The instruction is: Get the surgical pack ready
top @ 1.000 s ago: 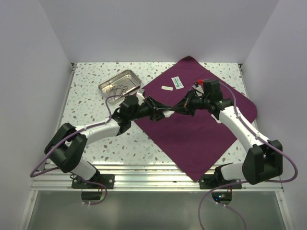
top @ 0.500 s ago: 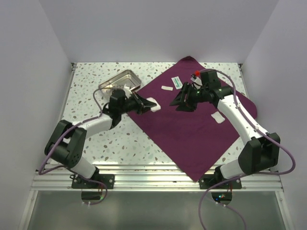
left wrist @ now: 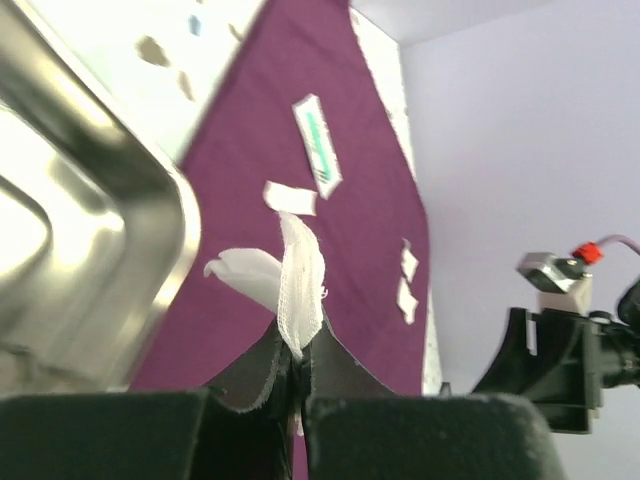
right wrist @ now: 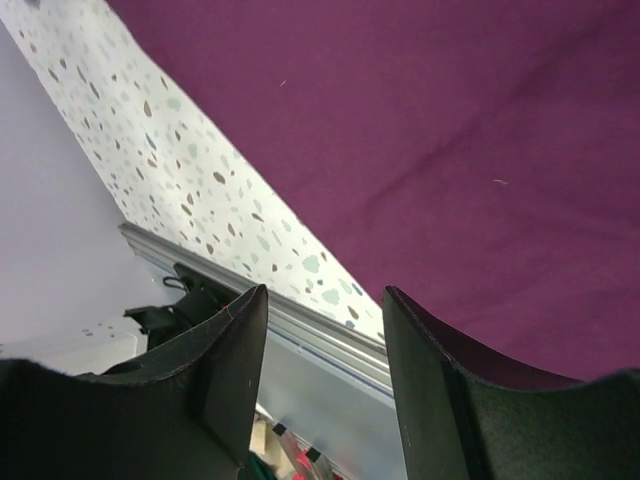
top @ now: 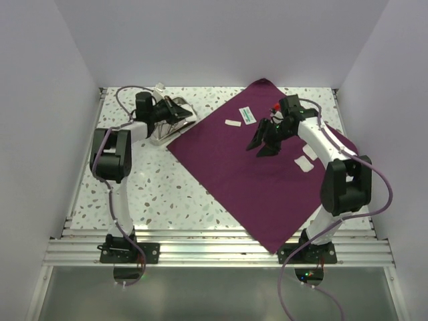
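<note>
Two loose gauze pads (top: 311, 152) are lying close together near the right edge of the plum-purple cloth (top: 267, 194). The cloth is spreading flat like a diamond over the middle and right of the table (top: 134, 180), and its near corner is reaching over the aluminium rail (top: 200, 235). Toward the cloth's far corner, a green-striped packet (top: 248, 114) and a small white packet (top: 233, 123) are resting on the fabric, near each other but not touching.

The left pincer (left wrist: 298, 352) is pressing its fingers together on a white gauze pad (left wrist: 297, 285), which is standing up from the fingertips as a folded, crumpled flap. In the top view this pincer is hovering at the steel tray (top: 159, 138) on the far left of the table and is covering much of it, so what is lying inside cannot be made out. In the left wrist view the tray's rounded corner is sitting just beside the cloth's edge, and the pinched pad is showing next to that corner, against the purple fabric.

The right pincer (top: 263, 146) is hanging above the far half of the cloth, near the two packets, with its fingers spread apart. Through the gap between them, the right wrist view is showing bare purple cloth, speckled table and the rail.
</note>
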You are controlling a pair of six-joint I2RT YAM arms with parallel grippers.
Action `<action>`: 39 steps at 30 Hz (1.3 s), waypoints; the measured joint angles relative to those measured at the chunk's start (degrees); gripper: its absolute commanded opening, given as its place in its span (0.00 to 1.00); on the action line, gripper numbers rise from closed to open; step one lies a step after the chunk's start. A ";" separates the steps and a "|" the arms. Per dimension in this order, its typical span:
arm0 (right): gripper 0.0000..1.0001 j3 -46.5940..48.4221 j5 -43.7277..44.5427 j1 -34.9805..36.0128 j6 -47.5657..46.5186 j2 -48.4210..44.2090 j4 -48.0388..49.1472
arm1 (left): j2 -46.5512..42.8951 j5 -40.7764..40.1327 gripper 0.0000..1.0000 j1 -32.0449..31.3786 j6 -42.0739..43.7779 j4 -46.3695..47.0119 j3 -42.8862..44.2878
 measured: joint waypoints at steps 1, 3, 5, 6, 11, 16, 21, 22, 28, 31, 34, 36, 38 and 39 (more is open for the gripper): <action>0.54 0.00 -0.02 -1.03 -0.09 0.02 -0.15 | 2.38 0.22 0.00 0.68 0.61 -0.50 2.05; 0.53 0.00 0.00 -2.95 -0.11 0.04 -0.26 | 6.64 0.44 0.00 1.81 2.08 -1.68 6.12; 0.54 0.00 0.04 -4.55 -0.13 0.15 -0.37 | 9.03 0.26 0.00 2.38 3.19 -3.19 8.79; 0.54 0.00 0.07 -4.96 -0.13 0.24 -0.42 | 9.94 0.11 0.00 2.64 3.87 -4.04 9.94; 0.54 0.00 0.96 -5.16 -0.13 1.09 -0.48 | 12.81 -2.05 0.00 2.93 5.92 -6.86 13.94; 0.54 0.00 1.84 -5.42 -0.22 1.64 -0.72 | 15.80 -5.16 0.04 2.93 7.30 -11.74 18.71; 0.54 -0.07 3.02 -5.92 -0.31 1.73 -0.83 | 18.73 -9.05 0.26 3.04 9.46 -20.11 23.50; 0.54 -0.11 3.06 -5.95 -0.28 1.73 -0.81 | 19.28 -9.70 0.31 3.06 9.57 -21.90 24.52; 0.54 -0.92 4.07 -6.25 -0.15 1.73 -0.83 | 19.82 -11.52 0.48 3.19 10.01 -27.76 28.98; 0.54 -0.98 4.11 -6.32 -0.11 1.68 -0.79 | 19.15 -12.76 0.52 3.19 10.08 -29.46 29.27; 0.54 -1.11 4.13 -6.32 -0.11 1.46 -0.74 | 17.88 -14.71 0.55 3.17 10.62 -32.74 29.29; 0.54 -1.51 4.15 -6.32 -0.07 1.07 -0.61 | 17.31 -16.17 0.65 3.04 11.10 -35.36 29.70; 0.54 -1.84 4.28 -6.32 0.00 0.63 -0.61 | 16.98 -17.40 0.66 2.89 12.07 -37.79 30.95; 0.54 -1.86 4.37 -6.32 0.04 0.46 -0.61 | 16.74 -18.97 0.66 2.62 12.48 -39.23 31.58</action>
